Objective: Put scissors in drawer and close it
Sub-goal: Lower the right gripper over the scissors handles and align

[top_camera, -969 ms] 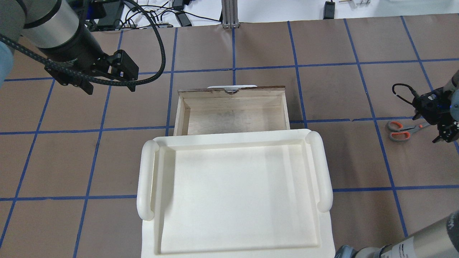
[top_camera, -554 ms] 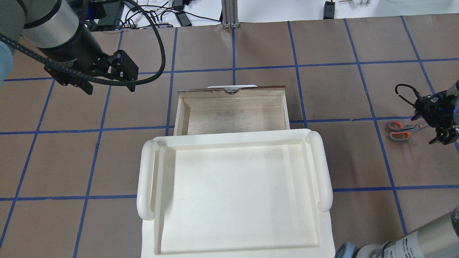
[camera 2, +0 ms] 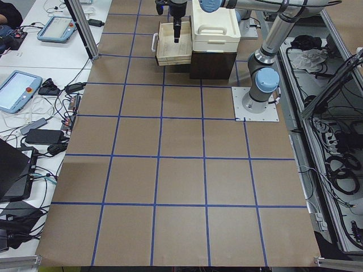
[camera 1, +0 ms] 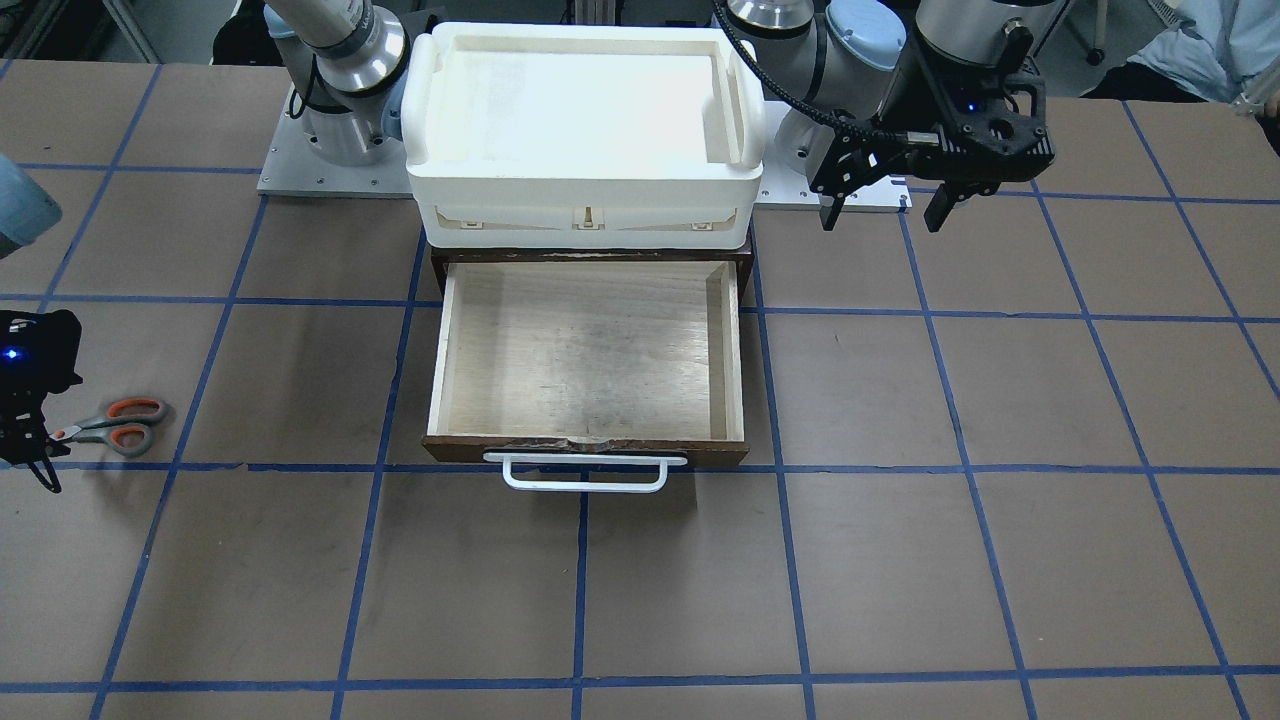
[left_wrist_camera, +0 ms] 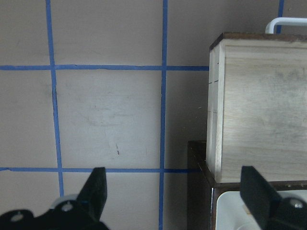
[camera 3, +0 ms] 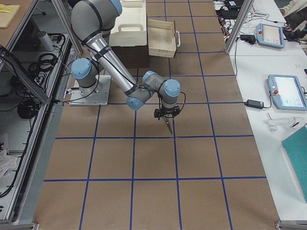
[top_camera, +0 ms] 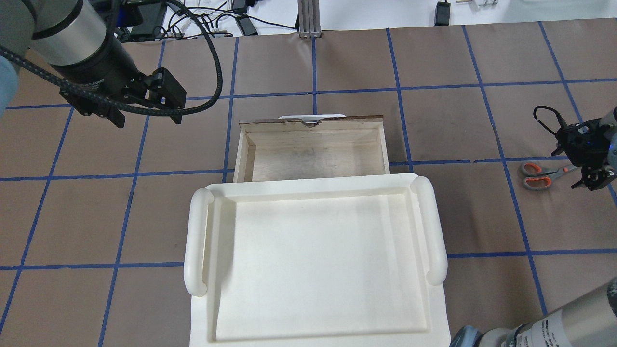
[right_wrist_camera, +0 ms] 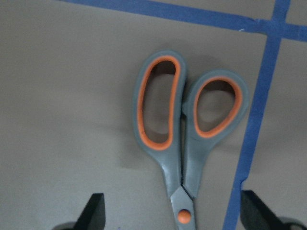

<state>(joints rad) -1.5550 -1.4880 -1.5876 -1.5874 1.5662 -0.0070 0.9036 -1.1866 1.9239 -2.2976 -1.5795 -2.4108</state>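
Observation:
The scissors [top_camera: 539, 175], grey handles lined in orange, lie flat on the table at the far right, apart from the drawer [top_camera: 313, 126]. They also show in the front view [camera 1: 115, 424] and the right wrist view [right_wrist_camera: 184, 134]. My right gripper [top_camera: 592, 179] is open and hangs over their blade end, with a finger on each side of the pivot [right_wrist_camera: 175, 215]. The blades are hidden. The drawer [camera 1: 585, 350] is pulled open and empty, its white bar handle [camera 1: 585, 475] facing away from me. My left gripper [top_camera: 148, 119] is open and empty, above the table left of the drawer.
A white plastic bin [top_camera: 318, 260] sits on top of the dark cabinet that holds the drawer. The left wrist view shows the drawer's side wall [left_wrist_camera: 259, 110]. Blue tape lines grid the brown table. Cables and devices lie beyond the far edge.
My right gripper has lowered and turned slightly over the scissors' blade end and stays open. The scissors, the drawer and the left arm have not moved.

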